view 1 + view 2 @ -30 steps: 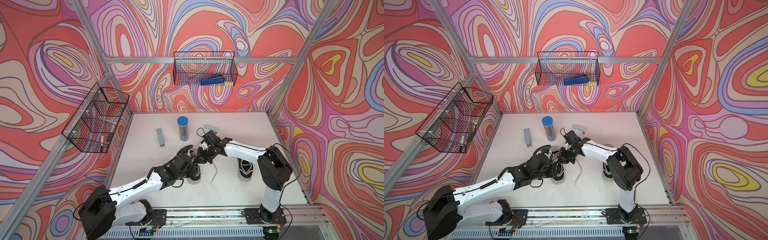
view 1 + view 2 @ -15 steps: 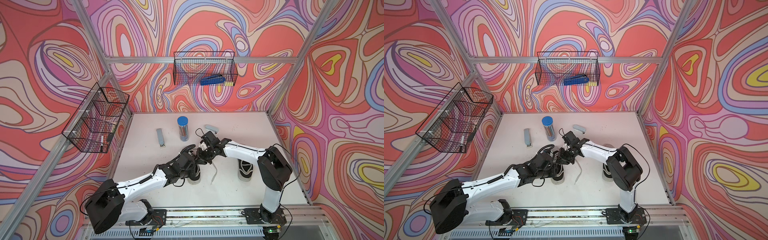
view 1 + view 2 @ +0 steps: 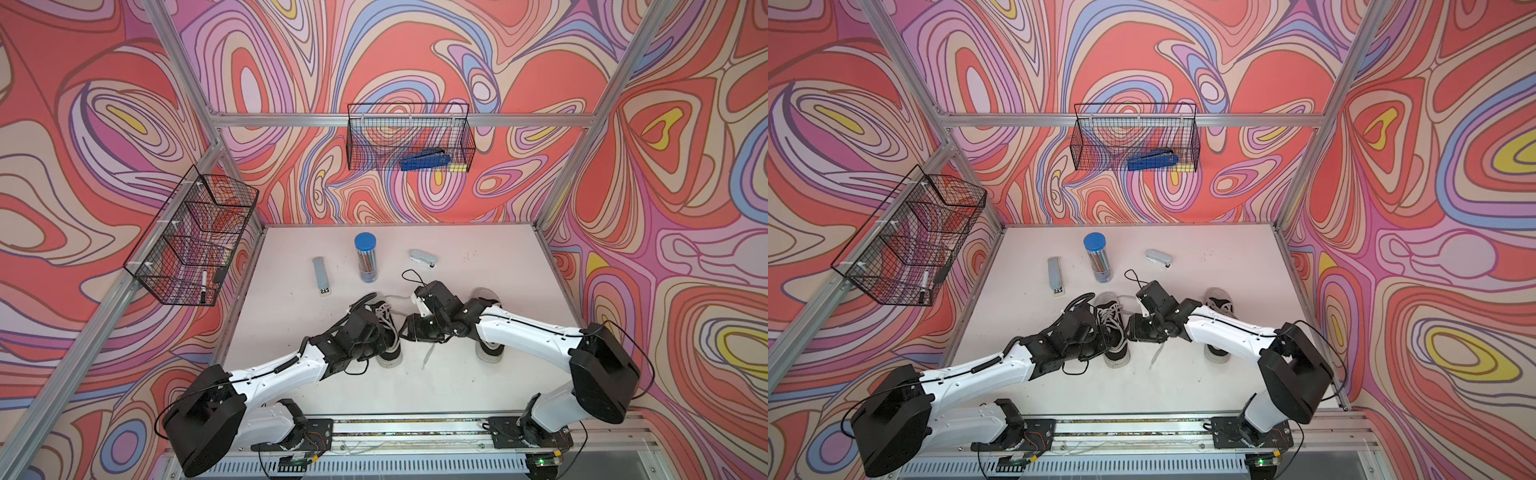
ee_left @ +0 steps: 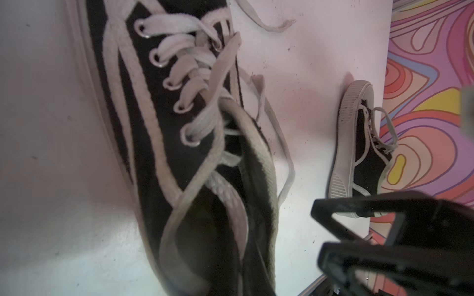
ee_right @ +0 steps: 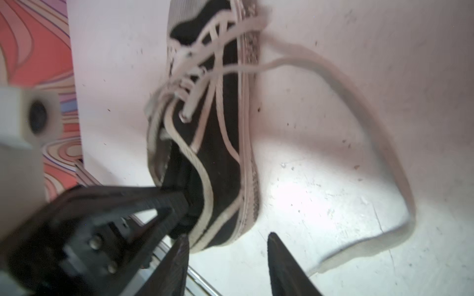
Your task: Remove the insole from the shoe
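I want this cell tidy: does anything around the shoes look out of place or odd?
The sneaker between the arms has its laces undone; one white lace trails loose across the table, curling past the open right gripper near the heel, where it might snag. Nothing looks spilled or damaged.

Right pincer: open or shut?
Open: the right pincer has its fingers apart in the right wrist view, table showing between.
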Available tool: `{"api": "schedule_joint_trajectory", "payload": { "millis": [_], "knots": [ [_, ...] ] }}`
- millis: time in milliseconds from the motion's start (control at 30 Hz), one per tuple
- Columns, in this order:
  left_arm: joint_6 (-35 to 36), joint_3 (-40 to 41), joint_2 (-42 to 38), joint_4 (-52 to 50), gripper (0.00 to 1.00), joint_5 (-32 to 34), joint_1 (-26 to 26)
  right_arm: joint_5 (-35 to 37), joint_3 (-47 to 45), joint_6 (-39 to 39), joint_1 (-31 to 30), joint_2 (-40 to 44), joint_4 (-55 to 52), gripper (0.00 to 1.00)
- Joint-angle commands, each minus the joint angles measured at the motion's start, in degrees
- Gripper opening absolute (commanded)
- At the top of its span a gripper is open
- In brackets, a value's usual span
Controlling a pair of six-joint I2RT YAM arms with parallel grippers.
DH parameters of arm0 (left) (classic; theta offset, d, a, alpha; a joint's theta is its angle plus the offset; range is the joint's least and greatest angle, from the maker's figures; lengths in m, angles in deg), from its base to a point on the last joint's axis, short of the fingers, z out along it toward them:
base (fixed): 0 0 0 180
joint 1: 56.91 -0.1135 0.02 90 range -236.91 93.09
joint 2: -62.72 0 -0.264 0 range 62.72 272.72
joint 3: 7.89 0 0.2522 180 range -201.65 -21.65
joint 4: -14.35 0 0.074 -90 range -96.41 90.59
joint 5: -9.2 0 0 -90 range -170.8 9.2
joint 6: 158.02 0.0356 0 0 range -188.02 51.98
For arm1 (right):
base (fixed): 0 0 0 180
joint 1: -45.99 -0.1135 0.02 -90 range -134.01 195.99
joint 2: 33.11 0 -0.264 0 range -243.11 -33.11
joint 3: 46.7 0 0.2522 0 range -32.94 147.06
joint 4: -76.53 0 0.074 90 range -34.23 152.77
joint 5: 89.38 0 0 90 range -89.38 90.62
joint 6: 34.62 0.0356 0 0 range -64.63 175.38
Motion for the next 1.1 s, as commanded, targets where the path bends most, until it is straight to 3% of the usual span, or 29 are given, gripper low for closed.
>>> {"api": "schedule_joint_trajectory", "payload": {
  "millis": [0,100,133,167,233,367,600,900,1067],
  "knots": [
    [-7.34,3.15,-0.35,6.80,0.00,-1.37,-0.61,10.90,-6.82,-6.34,-4.86,5.15,9.98,0.53],
    [-8.42,3.15,-0.45,6.81,0.00,-1.63,-0.78,14.79,-14.33,-10.34,-8.39,7.48,21.81,0.62],
    [-8.72,3.25,-0.67,6.99,0.00,-1.63,-0.85,15.02,-16.28,-11.54,-9.05,7.42,25.52,0.81],
    [-9.13,3.39,-0.77,7.09,0.00,-1.65,-0.87,15.20,-17.29,-12.61,-9.54,7.13,28.07,0.87],
    [-10.13,3.65,-1.17,7.41,0.00,-1.72,-1.13,14.60,-17.72,-14.72,-10.19,5.40,31.08,0.89],
    [-11.25,3.43,-1.49,7.51,0.00,-2.43,-1.66,13.18,-16.45,-16.38,-11.02,0.92,35.61,0.90],
    [-15.09,3.43,-2.38,9.26,0.00,-3.05,-2.21,16.63,-15.58,-17.20,-11.87,-7.65,41.78,0.86],
    [-29.68,5.93,-9.21,10.84,0.00,-1.64,-3.25,22.45,-20.41,-16.07,-11.87,-11.35,47.55,0.70],
    [-35.94,6.88,-9.88,12.11,0.00,-1.85,-3.26,22.55,-20.50,-16.00,-11.90,-12.46,48.53,0.71]
  ]
}}
